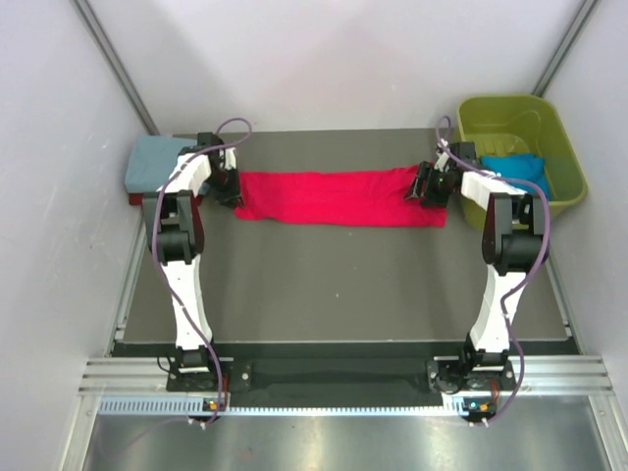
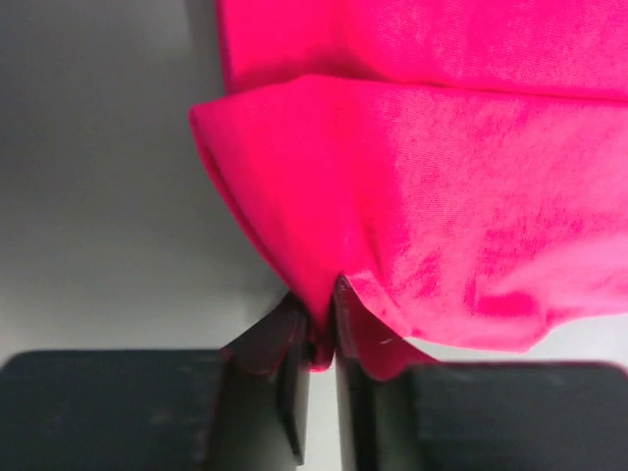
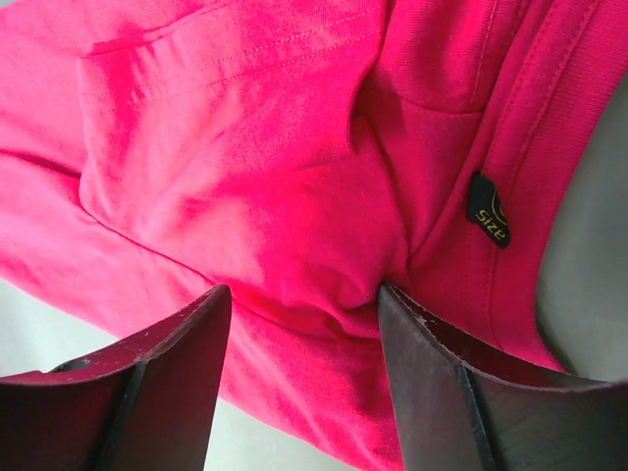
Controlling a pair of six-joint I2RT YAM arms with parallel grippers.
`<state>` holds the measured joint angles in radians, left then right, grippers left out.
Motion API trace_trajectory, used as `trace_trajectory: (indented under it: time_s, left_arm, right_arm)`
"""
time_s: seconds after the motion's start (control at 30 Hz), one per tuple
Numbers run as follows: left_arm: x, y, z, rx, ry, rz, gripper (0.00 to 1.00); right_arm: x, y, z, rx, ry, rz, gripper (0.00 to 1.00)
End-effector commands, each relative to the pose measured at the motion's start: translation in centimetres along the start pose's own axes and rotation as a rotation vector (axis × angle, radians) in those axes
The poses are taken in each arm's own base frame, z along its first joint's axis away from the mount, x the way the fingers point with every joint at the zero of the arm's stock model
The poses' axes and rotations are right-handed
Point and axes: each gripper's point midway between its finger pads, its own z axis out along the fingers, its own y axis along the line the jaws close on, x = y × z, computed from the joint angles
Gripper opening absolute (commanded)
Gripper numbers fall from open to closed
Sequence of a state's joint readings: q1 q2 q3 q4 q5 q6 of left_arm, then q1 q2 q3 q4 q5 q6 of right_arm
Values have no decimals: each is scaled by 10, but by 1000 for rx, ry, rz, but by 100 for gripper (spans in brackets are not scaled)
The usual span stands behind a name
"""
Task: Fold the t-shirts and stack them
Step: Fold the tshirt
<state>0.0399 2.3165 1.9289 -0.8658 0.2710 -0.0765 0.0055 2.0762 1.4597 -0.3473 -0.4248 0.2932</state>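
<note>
The bright red t-shirt point(image 1: 334, 196) lies as a long folded strip across the back of the table. My left gripper point(image 1: 232, 188) is at its left end and is shut on a pinched fold of the red cloth point(image 2: 412, 196), seen between the jaws in the left wrist view point(image 2: 319, 329). My right gripper point(image 1: 424, 186) is at the strip's right end, at the collar with the black size tag point(image 3: 489, 209). Its jaws stand wide apart over the cloth point(image 3: 304, 294). A dusty blue-grey t-shirt point(image 1: 157, 162) lies folded at the back left on a dark red one point(image 1: 137, 199). A bright blue t-shirt point(image 1: 515, 169) lies in the tub.
An olive-green plastic tub point(image 1: 564, 147) stands on the table's back right corner. White walls close in both sides and the back. The dark table top point(image 1: 334, 285) stretches from the red strip towards the arm bases.
</note>
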Motion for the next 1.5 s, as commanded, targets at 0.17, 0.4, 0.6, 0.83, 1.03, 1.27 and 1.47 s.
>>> trace_trajectory:
  time_s: [0.17,0.4,0.6,0.83,1.03,1.27,1.47]
  left_arm:
    - [49,12,-16,-31,109,-24,0]
    - [105,-15,-51,58,192,-25,0]
    - [154,-35,-67,92,255,-11,0]
    - [193,-59,-78,96,284,59,0]
    - [218,-62,-79,83,318,89,0]
    - [228,-67,-79,90,344,123,0]
    - [237,-88,-79,141,371,164,11]
  right_arm:
    - [22,-3,13,5,67,14,61]
    - [8,-5,19,19,44,8,61]
    - [-23,8,35,-15,-6,-14,61]
    - [-51,27,63,-83,-45,7,61]
    - [-90,37,81,-122,-119,18,61]
    - [-125,60,110,-194,-213,40,61]
    - [-132,87,113,-255,-245,15,61]
